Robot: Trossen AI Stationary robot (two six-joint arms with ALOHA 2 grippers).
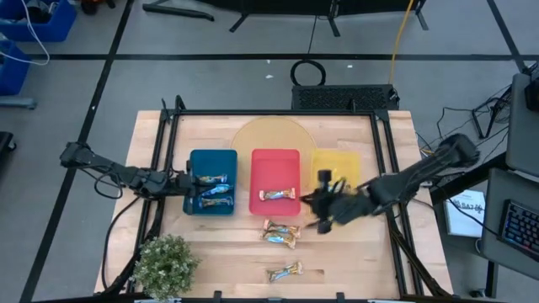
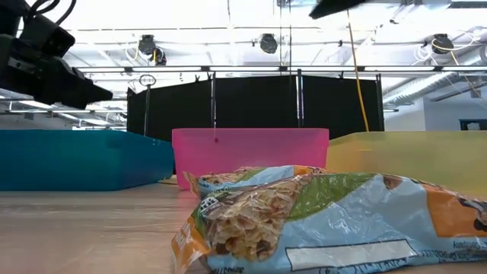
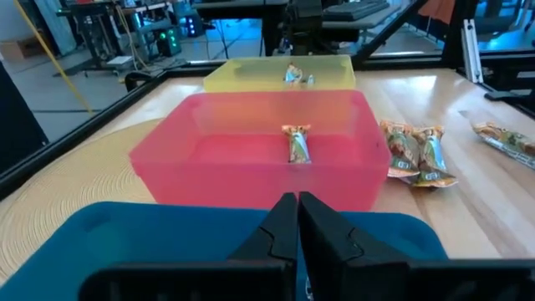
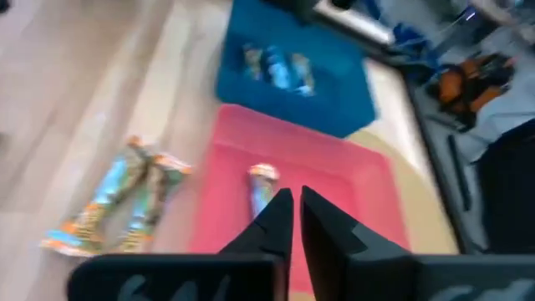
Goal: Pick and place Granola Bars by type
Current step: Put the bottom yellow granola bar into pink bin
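Observation:
Three blue-and-white bars (image 1: 210, 191) lie in the blue tray (image 1: 195, 160). One orange-and-gold bar (image 1: 279, 195) lies in the red tray (image 1: 276, 164); it also shows in the left wrist view (image 3: 297, 144) and the right wrist view (image 4: 261, 188). Two bars (image 1: 282, 232) lie side by side on the table in front of the red tray, and one more bar (image 1: 285, 271) lies nearer the front edge. My left gripper (image 1: 182, 183) is shut and empty at the blue tray's left rim (image 3: 294, 219). My right gripper (image 1: 313, 207) hangs shut and empty between the red tray and the yellow tray (image 1: 347, 160), above the table (image 4: 292, 213).
A small potted plant (image 1: 165, 263) stands at the table's front left. A round straw-coloured mat (image 1: 269, 135) lies under the trays' far ends. A small thing (image 3: 292, 75) lies in the yellow tray. A black frame (image 1: 379, 168) runs along the table's sides.

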